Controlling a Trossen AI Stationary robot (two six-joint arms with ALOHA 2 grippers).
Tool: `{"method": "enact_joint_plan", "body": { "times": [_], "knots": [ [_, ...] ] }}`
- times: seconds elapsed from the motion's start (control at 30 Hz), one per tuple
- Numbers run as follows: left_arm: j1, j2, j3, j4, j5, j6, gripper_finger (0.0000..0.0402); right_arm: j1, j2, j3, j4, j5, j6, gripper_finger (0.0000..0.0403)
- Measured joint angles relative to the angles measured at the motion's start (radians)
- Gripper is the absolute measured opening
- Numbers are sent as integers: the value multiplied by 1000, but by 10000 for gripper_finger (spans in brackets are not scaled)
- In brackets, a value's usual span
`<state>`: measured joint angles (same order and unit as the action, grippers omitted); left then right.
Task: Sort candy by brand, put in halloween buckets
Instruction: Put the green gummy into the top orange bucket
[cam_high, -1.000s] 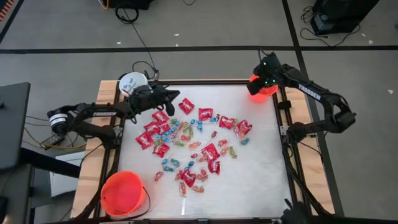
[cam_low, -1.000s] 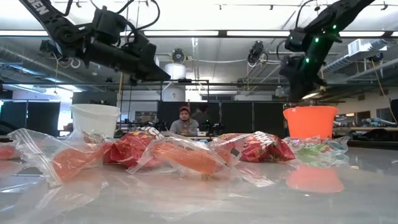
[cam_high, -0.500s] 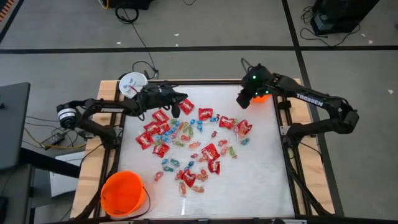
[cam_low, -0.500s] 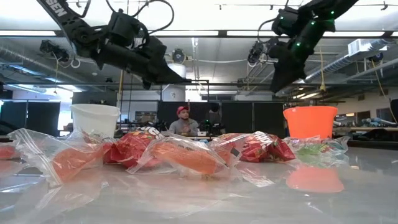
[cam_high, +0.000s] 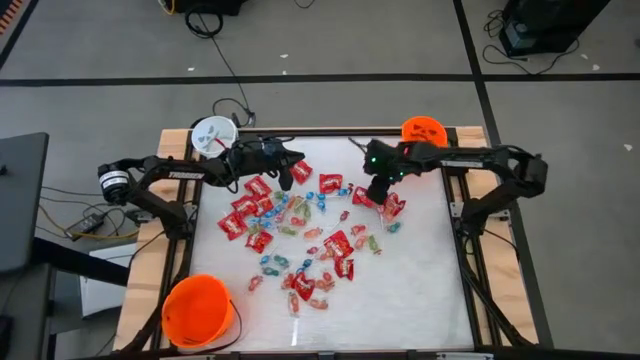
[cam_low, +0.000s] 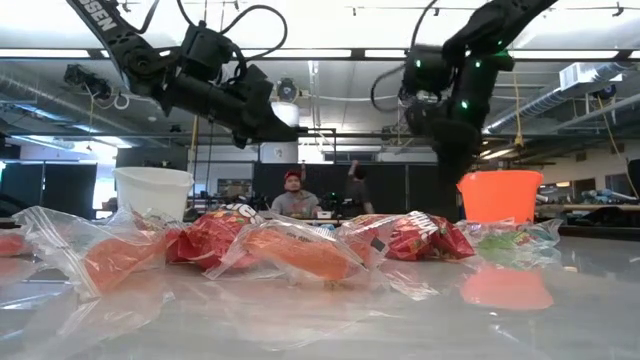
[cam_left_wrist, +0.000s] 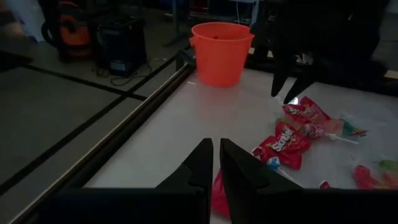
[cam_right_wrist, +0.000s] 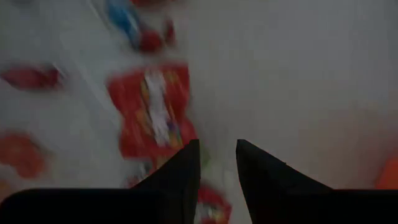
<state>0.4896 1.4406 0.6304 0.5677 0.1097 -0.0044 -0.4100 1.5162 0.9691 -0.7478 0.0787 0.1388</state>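
Left jaws: the left gripper (cam_left_wrist: 216, 163) has its two dark fingers almost pressed together, with nothing between them.
Right jaws: the right gripper (cam_right_wrist: 217, 163) has a small gap between its fingers, and they hold nothing.
Left gripper place: in the high view it sits at the upper left of the table (cam_high: 420, 270), over the top edge of the candy pile.
Right gripper place: in the high view it is just right of the middle, up high, above a red packet (cam_right_wrist: 152, 109).
Candy look: the candy (cam_high: 300, 225) is lots of small wrapped sweets. Some are flat red square packets, some are tiny blue ones, and some are pink or green in clear wrap.
Candy place: it lies spread out in the middle of the table, from upper middle down to lower middle of the high view.
Candy up close: in the low view, clear crinkly bags (cam_low: 110, 250) with red and orange sweets fill the front.
White bucket: the white bucket (cam_high: 212, 133) stands at the upper left corner of the table.
Small orange bucket: the small orange bucket (cam_high: 424, 131) stands at the upper right corner.
Big orange bucket: the big orange bucket (cam_high: 197, 310) stands at the lower left corner, apart from the candy.
Around: black cables (cam_high: 215, 45) lie on the grey floor at the top of the high view.
Behind: people (cam_low: 296, 195) sit far back in the room in the low view.
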Motion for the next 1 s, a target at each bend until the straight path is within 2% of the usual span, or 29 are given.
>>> {"method": "enact_joint_plan", "body": {
  "times": [0.13, 0.33, 0.5, 0.67, 0.87, 1.0],
  "knots": [
    [0, 0, 0, -3, -4, 3, 37, 14, 37, 0, -68, -1, 35, 139],
    [0, 0, 0, -3, -4, 3, 37, 33, 100, 0, -47, -25, 25, 174],
    [0, 0, 0, -5, -4, 3, 37, 36, 171, -1, -39, -24, 13, 177],
    [0, 0, 0, -5, -4, 4, 37, 35, 212, 3, 24, -24, -27, 135],
    [0, 0, 0, -4, -5, 4, 37, 22, 199, 8, 181, -42, -91, 22],
    [0, 0, 0, -5, -5, 2, 37, -7, 202, 52, 259, -6, -121, 13]
  ]
}}
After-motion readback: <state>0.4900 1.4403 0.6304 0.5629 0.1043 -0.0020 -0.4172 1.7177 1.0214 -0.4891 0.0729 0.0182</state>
